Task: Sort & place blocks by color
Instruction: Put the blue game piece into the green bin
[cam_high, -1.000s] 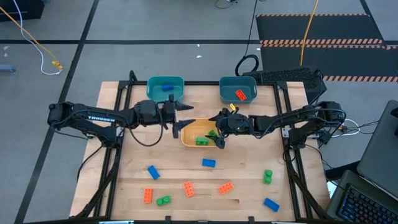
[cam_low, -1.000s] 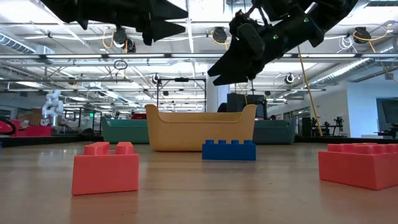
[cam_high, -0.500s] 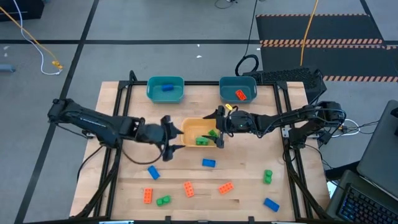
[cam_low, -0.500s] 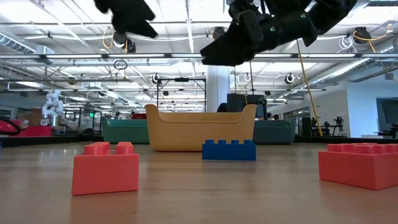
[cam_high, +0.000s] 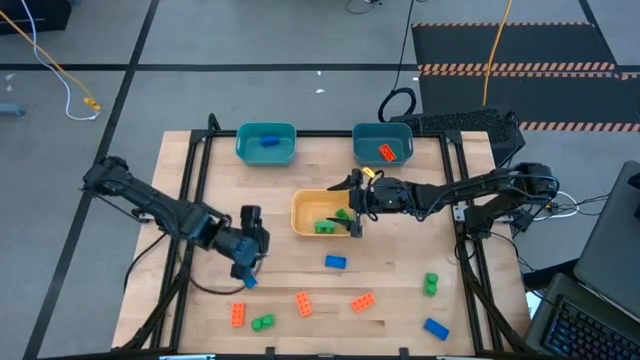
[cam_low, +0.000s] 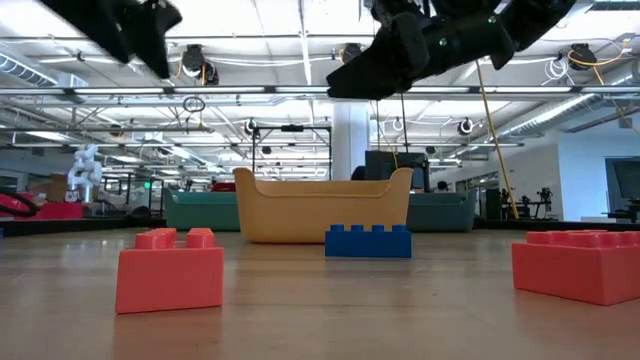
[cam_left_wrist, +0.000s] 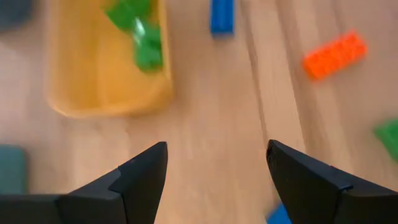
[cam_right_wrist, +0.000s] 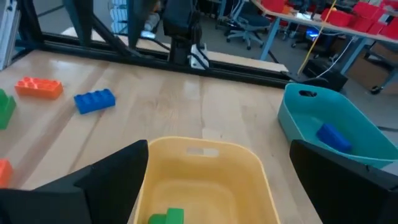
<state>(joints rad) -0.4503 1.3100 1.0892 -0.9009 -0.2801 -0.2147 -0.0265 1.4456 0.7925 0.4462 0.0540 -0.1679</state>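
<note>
Descending open-jawed, left gripper (cam_high: 247, 268) still well above a blue block (cam_high: 247, 281), nothing held.

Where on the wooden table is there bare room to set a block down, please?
The bare wood between the two teal rectangular bins, and the strip behind the yellow-orange plastic bin, are free. The near edge is crowded with small studded blocks, under the left gripper.

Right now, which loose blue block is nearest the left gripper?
The blue block directly under the left gripper, left of the other blue ones at table centre and the front right.
</note>
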